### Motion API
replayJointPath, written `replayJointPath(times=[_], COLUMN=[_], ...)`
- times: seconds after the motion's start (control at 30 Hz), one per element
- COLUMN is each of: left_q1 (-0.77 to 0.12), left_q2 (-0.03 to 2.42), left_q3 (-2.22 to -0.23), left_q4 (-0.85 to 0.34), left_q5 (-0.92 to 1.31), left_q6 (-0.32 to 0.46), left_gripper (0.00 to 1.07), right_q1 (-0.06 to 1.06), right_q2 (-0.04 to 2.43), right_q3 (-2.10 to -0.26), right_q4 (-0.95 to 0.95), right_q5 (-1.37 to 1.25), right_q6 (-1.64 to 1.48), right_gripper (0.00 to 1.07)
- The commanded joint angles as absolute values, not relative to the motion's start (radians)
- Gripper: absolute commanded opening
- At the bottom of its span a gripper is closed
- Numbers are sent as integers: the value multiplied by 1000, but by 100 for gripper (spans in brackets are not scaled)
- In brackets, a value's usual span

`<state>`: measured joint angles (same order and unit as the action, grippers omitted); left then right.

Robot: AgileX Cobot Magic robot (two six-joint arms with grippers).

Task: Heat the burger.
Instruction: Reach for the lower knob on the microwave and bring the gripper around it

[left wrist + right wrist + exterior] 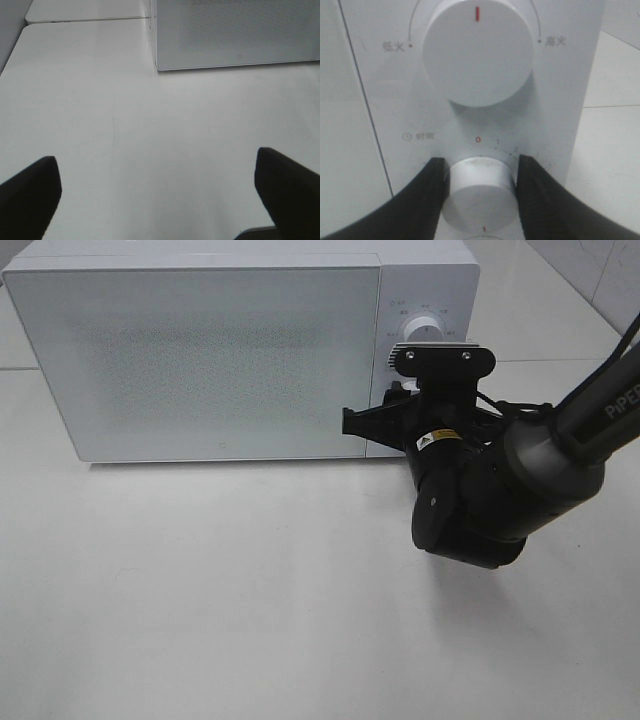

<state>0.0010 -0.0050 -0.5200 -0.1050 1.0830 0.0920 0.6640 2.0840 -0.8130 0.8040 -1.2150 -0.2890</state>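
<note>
microwave (200, 360): stands at the far edge of the table (250, 590), door shut.
burger: I cannot tell where it is; no view shows it.
right gripper (479, 170): its two black fingers pinch the bottom knob (479, 192), one on each side, touching it.
top knob (477, 55): red mark points straight up.
left gripper (156, 160): fingers wide apart over bare table, holding nothing.
</note>
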Motion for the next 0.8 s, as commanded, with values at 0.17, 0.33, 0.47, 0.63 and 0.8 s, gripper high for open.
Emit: replayJointPath(times=[0.17, 0.33, 0.47, 0.63, 0.8], left_q1=[0, 0, 0, 0, 0], left_q2=[-24, -24, -24, -24, -24], left_q3=[-518, -518, -518, -518, -518], left_q4=[-105, -105, -105, -105, -105], left_q5=[1071, 1071, 1071, 1071, 1071], left_q6=[87, 87, 87, 87, 87], left_gripper=[98, 98, 98, 98, 98], right_q1=[663, 663, 663, 663, 663], right_q2=[2083, 2083, 2083, 2083, 2083], right_q3=[-823, -823, -823, -823, -823], right_q4=[767, 767, 767, 767, 766], right_q5=[-1319, -1306, -1286, -1265, -1254], right_q6=[-184, -88, 51, 162, 291], right_gripper=[0, 0, 0, 0, 0])
